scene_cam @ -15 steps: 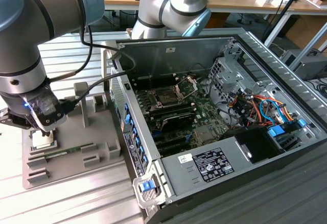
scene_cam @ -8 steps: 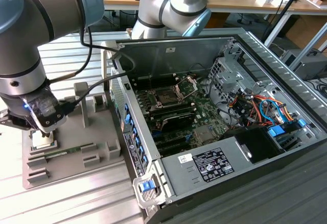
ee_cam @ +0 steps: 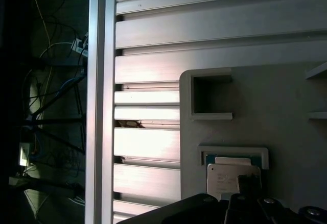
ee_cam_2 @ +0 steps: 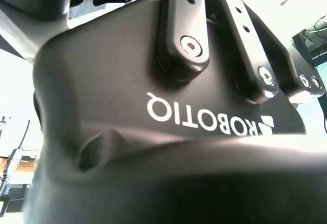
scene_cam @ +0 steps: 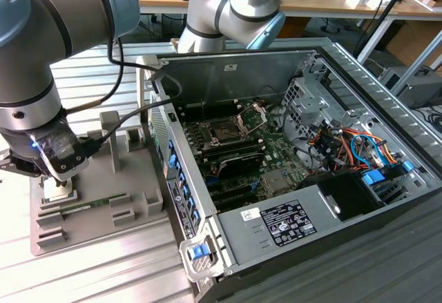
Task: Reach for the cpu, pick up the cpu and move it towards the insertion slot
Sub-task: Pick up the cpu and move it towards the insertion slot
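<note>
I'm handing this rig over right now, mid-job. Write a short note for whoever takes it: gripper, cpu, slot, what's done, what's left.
Gripper: low over the grey fixture at the exterior view's left, right at the cpu. Whether it has hold of the cpu cannot be told.
Cpu: lying on the fixture, near the green memory stick.
Insertion slot: on the board inside the open computer case, well apart from the gripper. Its metal frame looks hinged up.
Done: the reach.
Left: lifting the cpu off the fixture and carrying it to the slot. Neither shows as done.

Matt grey, probably plastic fixture (ee_cam: 286, 96); ribbed, satin metal table (ee_cam: 153, 40); pale silvery metal-topped cpu (ee_cam: 227, 178)
</note>
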You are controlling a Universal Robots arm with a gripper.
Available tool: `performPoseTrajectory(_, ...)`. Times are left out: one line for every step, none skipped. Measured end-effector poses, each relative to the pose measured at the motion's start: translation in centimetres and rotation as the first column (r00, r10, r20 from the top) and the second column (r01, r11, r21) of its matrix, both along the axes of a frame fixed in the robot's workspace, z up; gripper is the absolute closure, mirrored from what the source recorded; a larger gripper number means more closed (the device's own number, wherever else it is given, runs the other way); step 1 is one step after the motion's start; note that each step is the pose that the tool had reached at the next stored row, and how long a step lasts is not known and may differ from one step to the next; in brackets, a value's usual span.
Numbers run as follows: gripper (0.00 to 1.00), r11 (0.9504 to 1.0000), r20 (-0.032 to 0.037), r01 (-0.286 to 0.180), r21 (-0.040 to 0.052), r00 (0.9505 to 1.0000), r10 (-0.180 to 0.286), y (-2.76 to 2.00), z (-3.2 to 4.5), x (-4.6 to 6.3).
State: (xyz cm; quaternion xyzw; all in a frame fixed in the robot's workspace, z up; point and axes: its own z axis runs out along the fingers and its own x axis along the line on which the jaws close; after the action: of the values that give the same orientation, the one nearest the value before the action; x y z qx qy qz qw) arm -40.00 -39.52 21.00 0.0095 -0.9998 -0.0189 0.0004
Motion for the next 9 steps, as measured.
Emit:
performPoseTrajectory(0.90,1.0000,0.0000,0.000,0.0001,1.0000,0.000,-0.01,-0.02,-0.01)
performPoseTrajectory(0.90,1.0000,0.0000,0.000,0.0000,1.0000,0.000,-0.02,-0.04,-0.02)
performPoseTrajectory(0.90,1.0000,0.0000,0.000,0.0000,1.0000,0.000,-0.03,-0.05,-0.02)
performPoseTrajectory(0.90,1.0000,0.0000,0.000,0.0000,1.0000,0.000,-0.03,-0.07,-0.03)
performPoseTrajectory(0.90,1.0000,0.0000,0.000,0.0000,1.0000,0.000,-0.04,-0.09,-0.04)
performPoseTrajectory(0.90,1.0000,0.0000,0.000,0.0000,1.0000,0.000,-0.04,-0.11,-0.05)
performPoseTrajectory(0.90,1.0000,0.0000,0.000,0.0000,1.0000,0.000,-0.05,-0.13,-0.06)
performPoseTrajectory(0.90,1.0000,-0.0001,0.000,0.0000,1.0000,0.000,-0.05,-0.14,-0.06)
performPoseTrajectory(0.90,1.0000,0.0000,0.000,0.0000,1.0000,0.000,-0.06,-0.17,-0.07)
